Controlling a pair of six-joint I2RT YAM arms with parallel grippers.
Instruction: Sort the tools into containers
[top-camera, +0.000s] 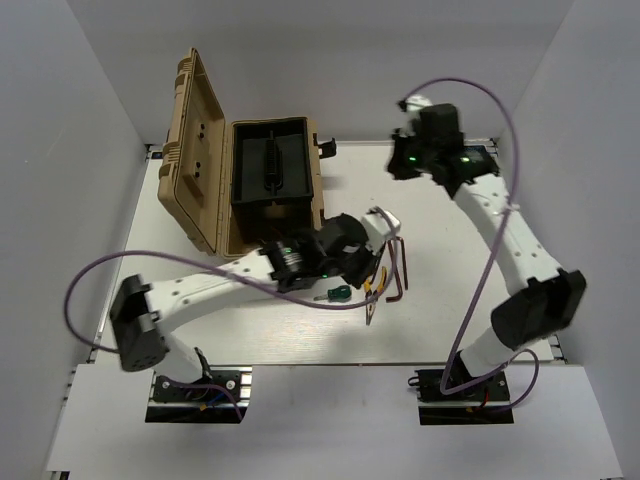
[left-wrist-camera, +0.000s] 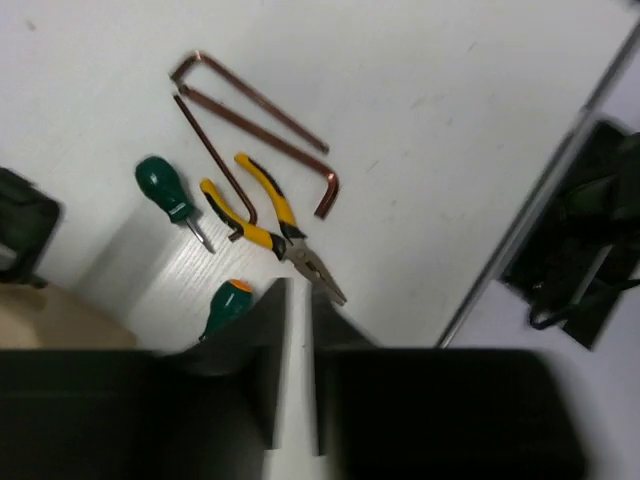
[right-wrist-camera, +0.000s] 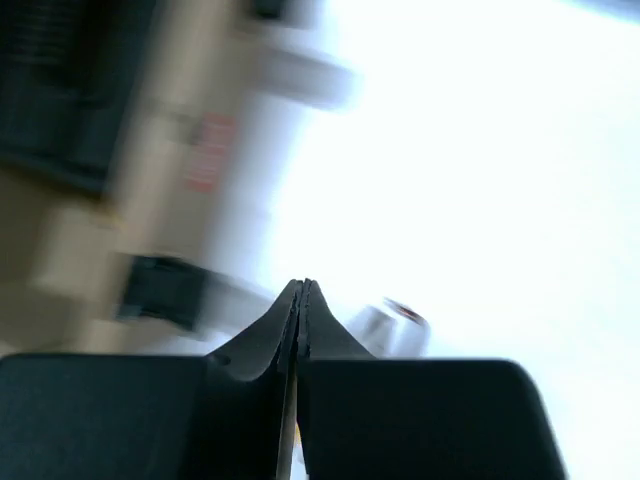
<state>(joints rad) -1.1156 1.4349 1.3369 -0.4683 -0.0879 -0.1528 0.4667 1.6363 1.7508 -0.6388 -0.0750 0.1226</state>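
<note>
- The white surface (top-camera: 440, 230) is smooth and matte. The tools lie loose on it at about 6 o'clock from its middle.
- The tan hard-plastic toolbox (top-camera: 195, 160) stands at 11 o'clock, its ribbed lid thrown open and its black moulded tray (top-camera: 270, 175) exposed. I judge it to be where the tools go.
- My right tool (right-wrist-camera: 303, 285) hangs up at 1 o'clock, well apart from the tools. Its two black pads are pressed flat together on nothing.
- My left tool (left-wrist-camera: 300, 290) hovers over the cluster, drawn almost together with only a thin slit between the pads and nothing in it.
- The pliers (left-wrist-camera: 283, 240) have slick yellow-and-black grips and a tapered steel nose, which lies at 6 o'clock from my left tool. To take them well, I'd spread the left tool first, turn it across both grips and bite near the pivot, so they don't swing.
- The hex keys (left-wrist-camera: 262, 136) are thin, copper-red L-shaped rods. One is tucked between the plier grips, so lifting the pliers may drag it.
- One stubby green screwdriver (left-wrist-camera: 165, 185) lies at 7 o'clock from my left tool. It has a round, rubbery handle that looks likely to roll.
- The second screwdriver (left-wrist-camera: 225, 305) has an orange cap and sits just beside my left pad, half hidden.
</note>
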